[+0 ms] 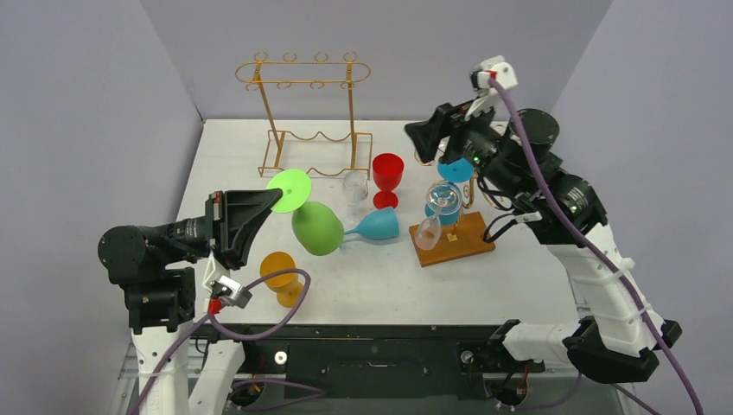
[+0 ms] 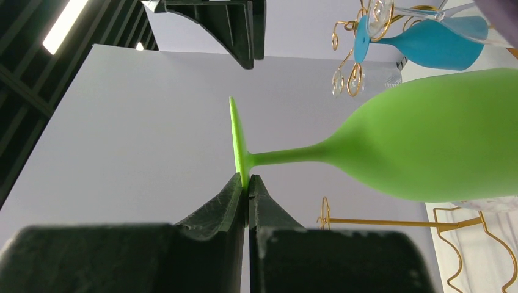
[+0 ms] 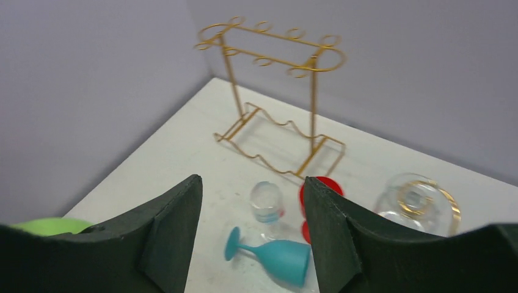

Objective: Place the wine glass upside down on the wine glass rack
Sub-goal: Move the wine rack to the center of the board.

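The green wine glass (image 1: 317, 227) hangs tilted just above the table's middle left, its bowl low and its round foot (image 1: 289, 190) raised. My left gripper (image 1: 275, 201) is shut on the rim of that foot; in the left wrist view the fingers (image 2: 247, 183) pinch the thin green disc, with stem and bowl (image 2: 427, 140) reaching right. The gold wire wine glass rack (image 1: 350, 112) stands empty at the back, also in the right wrist view (image 3: 313, 104). My right gripper (image 1: 412, 132) hovers high at the right, open (image 3: 252, 180), holding nothing.
A teal glass (image 1: 378, 225) lies on its side beside the green bowl. A red glass (image 1: 387, 173) and a small clear glass (image 1: 354, 186) stand behind it. An orange glass (image 1: 281, 272) lies near the front. A wooden stand (image 1: 454, 242) at the right carries a teal and a clear glass.
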Controlling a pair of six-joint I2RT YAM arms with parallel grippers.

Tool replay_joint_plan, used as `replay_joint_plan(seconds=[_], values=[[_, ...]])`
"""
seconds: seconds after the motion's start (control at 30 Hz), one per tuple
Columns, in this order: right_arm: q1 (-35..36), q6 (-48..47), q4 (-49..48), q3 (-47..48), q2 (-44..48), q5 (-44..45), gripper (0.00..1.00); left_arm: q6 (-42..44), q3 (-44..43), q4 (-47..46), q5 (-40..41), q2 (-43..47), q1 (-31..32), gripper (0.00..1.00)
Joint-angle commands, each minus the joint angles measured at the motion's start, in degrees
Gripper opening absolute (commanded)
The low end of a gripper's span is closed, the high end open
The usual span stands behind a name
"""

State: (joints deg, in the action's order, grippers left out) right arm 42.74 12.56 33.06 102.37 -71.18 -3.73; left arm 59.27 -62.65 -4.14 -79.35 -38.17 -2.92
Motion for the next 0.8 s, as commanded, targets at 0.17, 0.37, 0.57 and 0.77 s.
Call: replay_joint_plan(seconds=[0.17, 0.37, 0.57, 0.77], values=[[-12.28, -3.60, 17.51, -2.19, 2.46, 19.79, 0.55, 1.37, -1.25, -1.26, 0.77, -0.98, 0.54, 0.00], [-15.19, -4.77, 13.91, -9.39, 3.05, 19.56, 0.57, 2.30, -0.41, -1.22, 1.15, -0.86, 0.76, 0.00], [-20.85, -5.02, 13.23, -6.61, -1.93, 15.75, 0.52, 2.50, -0.01, -0.93, 2.28, -0.44, 1.32, 0.00], [-24.15, -4.94, 12.91, -3.59, -7.13, 11.37, 0.43, 2.92, 0.55, -0.62, 3.04, -0.47, 1.88, 0.00]])
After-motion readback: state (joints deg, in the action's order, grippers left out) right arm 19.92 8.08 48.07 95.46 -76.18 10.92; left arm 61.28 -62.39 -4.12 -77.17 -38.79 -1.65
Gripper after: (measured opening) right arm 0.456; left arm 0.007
